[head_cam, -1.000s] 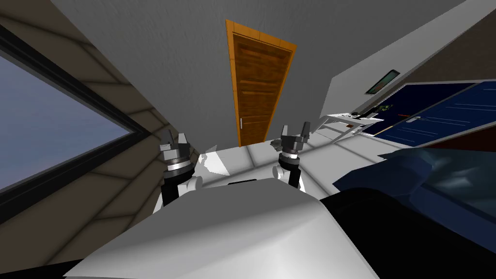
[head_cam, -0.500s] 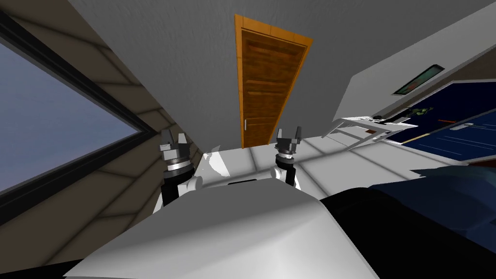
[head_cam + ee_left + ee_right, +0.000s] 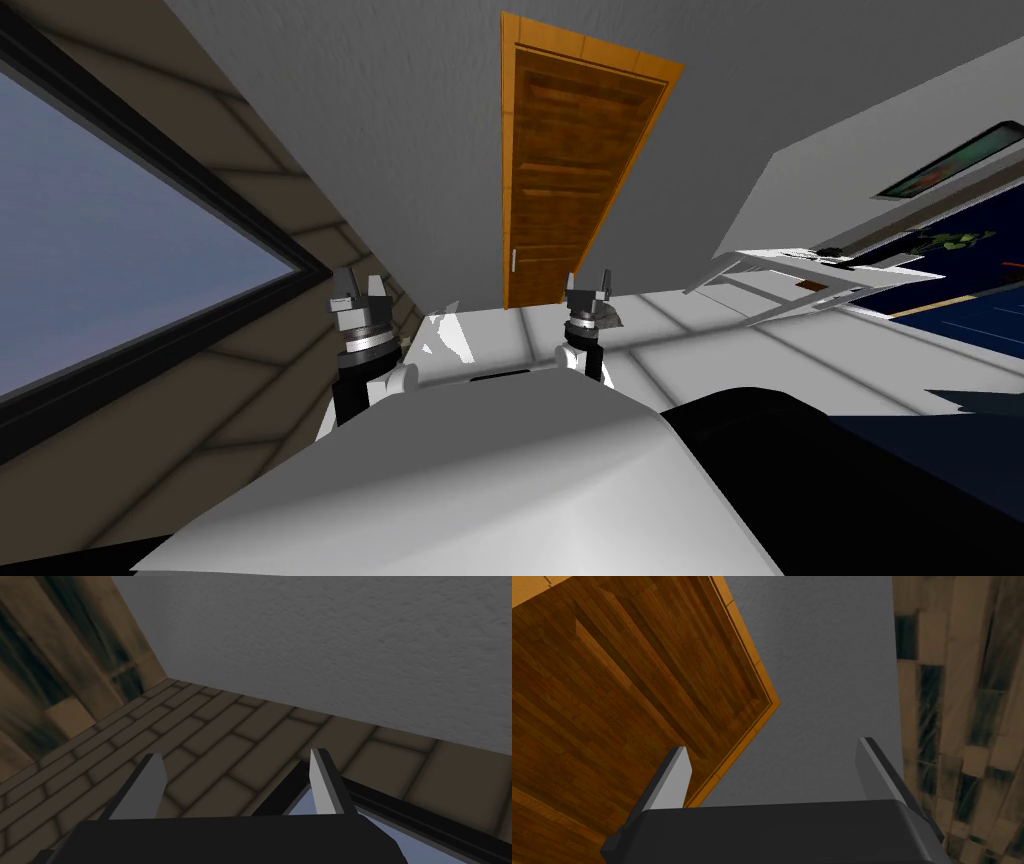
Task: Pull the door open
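Left claw (image 3: 360, 283) and right claw (image 3: 588, 283) both spread wide, gripping nothing.
The left claw is raised beside the window (image 3: 120, 260). The right claw stands below the closed brown panelled door (image 3: 570, 170), orange-framed in the grey wall ahead, well apart. Its small pale handle (image 3: 513, 262), at the left edge, is hard to make out.

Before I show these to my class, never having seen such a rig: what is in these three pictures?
A two-armed robot, seen through its own cameras. The wide picture is from its head, looking down: the left gripper and right gripper stand raised, both open, holding nothing. Ahead is a brown door, shut, with a small handle; a window is to the left, a white table to the right. The other two pictures come from a camera on each hand, looking along its gripper; the right hand's faces the door.
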{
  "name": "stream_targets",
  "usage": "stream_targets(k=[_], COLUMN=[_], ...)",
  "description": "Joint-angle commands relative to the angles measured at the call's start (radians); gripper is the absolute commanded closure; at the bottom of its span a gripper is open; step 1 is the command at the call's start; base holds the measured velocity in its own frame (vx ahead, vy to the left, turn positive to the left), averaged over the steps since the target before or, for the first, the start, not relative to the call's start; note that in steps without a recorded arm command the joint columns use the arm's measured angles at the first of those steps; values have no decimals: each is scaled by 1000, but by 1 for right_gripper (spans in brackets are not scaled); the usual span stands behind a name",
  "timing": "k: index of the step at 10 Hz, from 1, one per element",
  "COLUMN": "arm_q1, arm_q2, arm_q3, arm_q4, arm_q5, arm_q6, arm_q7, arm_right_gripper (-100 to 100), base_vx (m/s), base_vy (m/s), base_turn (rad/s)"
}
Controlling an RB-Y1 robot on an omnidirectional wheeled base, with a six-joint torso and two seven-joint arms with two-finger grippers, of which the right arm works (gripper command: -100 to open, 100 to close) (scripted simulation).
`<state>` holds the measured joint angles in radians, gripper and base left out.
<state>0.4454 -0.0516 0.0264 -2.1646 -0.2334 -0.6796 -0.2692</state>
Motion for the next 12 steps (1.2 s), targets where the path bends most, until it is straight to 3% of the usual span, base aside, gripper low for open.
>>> stream_targets(k=[1, 12], arm_q1=[-9, -50], arm_q2=[-6, -68], arm_q3=[10, 77], arm_q4=[30, 268], arm_q5=[-27, -239], arm_q6=[-7, -87], arm_q7=[-19, -177], arm_right_gripper=[-100, -100], base_vx=[97, 94], base_vy=[-18, -23], base_turn=[133, 134])
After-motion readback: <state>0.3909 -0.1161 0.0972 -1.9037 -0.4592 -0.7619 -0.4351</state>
